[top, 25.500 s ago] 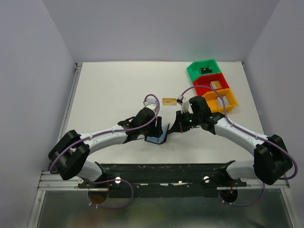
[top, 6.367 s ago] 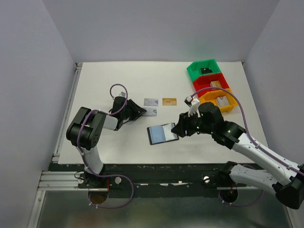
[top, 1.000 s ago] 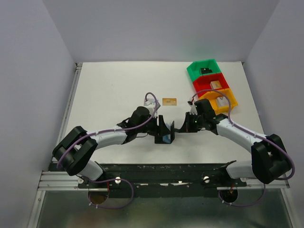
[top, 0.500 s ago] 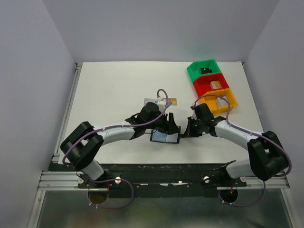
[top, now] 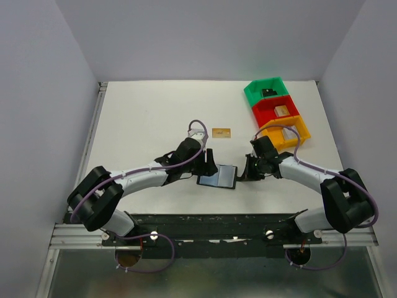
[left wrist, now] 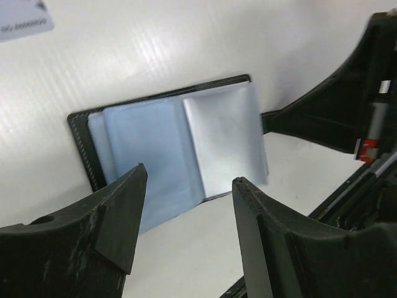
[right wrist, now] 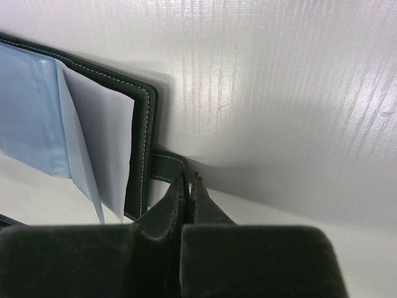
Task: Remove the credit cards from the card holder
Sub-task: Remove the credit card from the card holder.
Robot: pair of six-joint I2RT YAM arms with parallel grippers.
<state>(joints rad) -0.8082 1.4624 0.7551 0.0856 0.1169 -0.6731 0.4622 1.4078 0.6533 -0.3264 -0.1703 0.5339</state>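
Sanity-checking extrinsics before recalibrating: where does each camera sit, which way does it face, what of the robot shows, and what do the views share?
Top external: above and behind the bases, looking down at the table; both arms, left gripper and right gripper show.
Left wrist: on the left arm, looking down between its own open fingers at the open card holder; the right gripper's tip shows too.
Right wrist: low over the table, looking along its own shut fingers, pinching the strap tab.
Shared: all three see the card holder.
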